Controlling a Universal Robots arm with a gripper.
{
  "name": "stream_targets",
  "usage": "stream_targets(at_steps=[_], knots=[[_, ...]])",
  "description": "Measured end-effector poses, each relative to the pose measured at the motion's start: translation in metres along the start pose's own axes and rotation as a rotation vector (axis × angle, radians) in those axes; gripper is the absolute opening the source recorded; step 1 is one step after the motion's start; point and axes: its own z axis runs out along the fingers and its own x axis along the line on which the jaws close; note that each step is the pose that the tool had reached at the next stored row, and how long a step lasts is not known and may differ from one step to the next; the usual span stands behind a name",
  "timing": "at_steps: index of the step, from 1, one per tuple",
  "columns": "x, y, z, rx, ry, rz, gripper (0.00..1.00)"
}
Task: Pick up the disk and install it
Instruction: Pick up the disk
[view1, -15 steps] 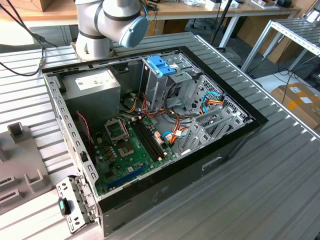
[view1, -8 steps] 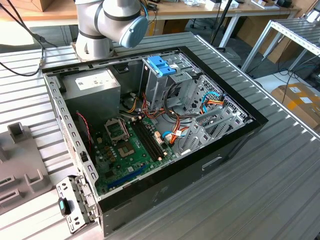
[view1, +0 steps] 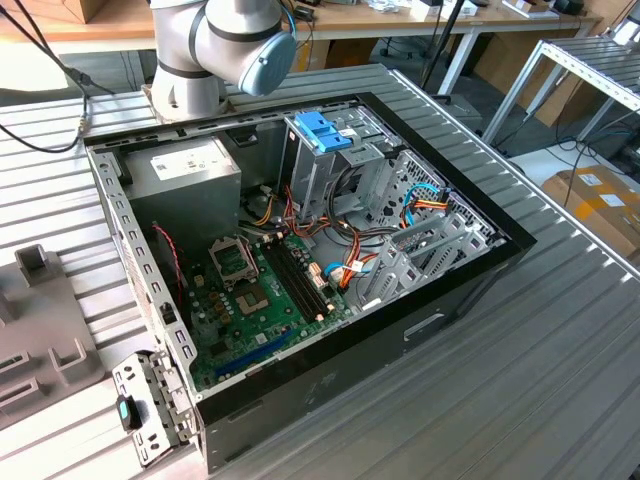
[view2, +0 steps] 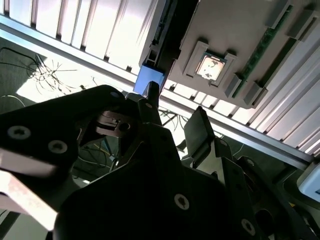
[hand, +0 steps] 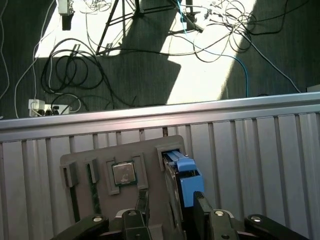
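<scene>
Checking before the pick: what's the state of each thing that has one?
gripper: open, close to the disk, not gripping it.
disk: on edge in a holder tray slot, not lifted.
holder tray: on the table, also holding a chip.
computer case: side open, insides exposed.
drive cage: upright inside the case.
</scene>
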Motion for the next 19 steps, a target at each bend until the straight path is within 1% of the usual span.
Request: stream_targets(at_steps=[4, 14, 19], knots=[[0.0, -0.0003, 0.0007, -0.0008, 0.0014, -0.03, 0.48], [-0.0005, -0.0021, 0.0026, -0.0015, 0.0032, -0.059, 0.48], [-0.0042, -0.0025, 0.0032, -0.0022, 0.0046, -0.092, 0.48]])
